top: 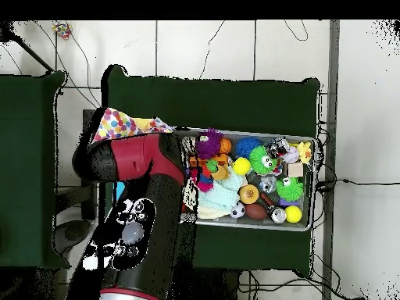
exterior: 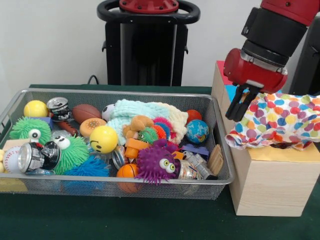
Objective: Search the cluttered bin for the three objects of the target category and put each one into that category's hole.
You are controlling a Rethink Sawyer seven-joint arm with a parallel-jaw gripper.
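Observation:
The silver wire-mesh bin (exterior: 150,187) holds many toys. A mint-green knitted cloth (exterior: 135,112) and a cream cloth (exterior: 176,117) lie at its back middle. The white cloth with multicoloured polka dots (exterior: 285,120) is spread over the top of the pale wooden box (exterior: 275,185) with the yellow panel (exterior: 300,154), right of the bin. The cloth covers the box's hole. My gripper (exterior: 239,107) hangs at the cloth's left edge, just above the box's left side. In the overhead view the arm (top: 137,160) hides the gripper, and the dotted cloth (top: 125,125) shows beyond it.
Spiky rubber toys, balls and crushed cans fill the bin (top: 312,183). A purple spiky toy (exterior: 157,165) and an orange ball (exterior: 127,171) sit at its front. A red-panelled box (exterior: 220,67) and a blue panel (exterior: 230,91) stand behind the yellow one. The black pedestal (exterior: 147,45) is behind the bin.

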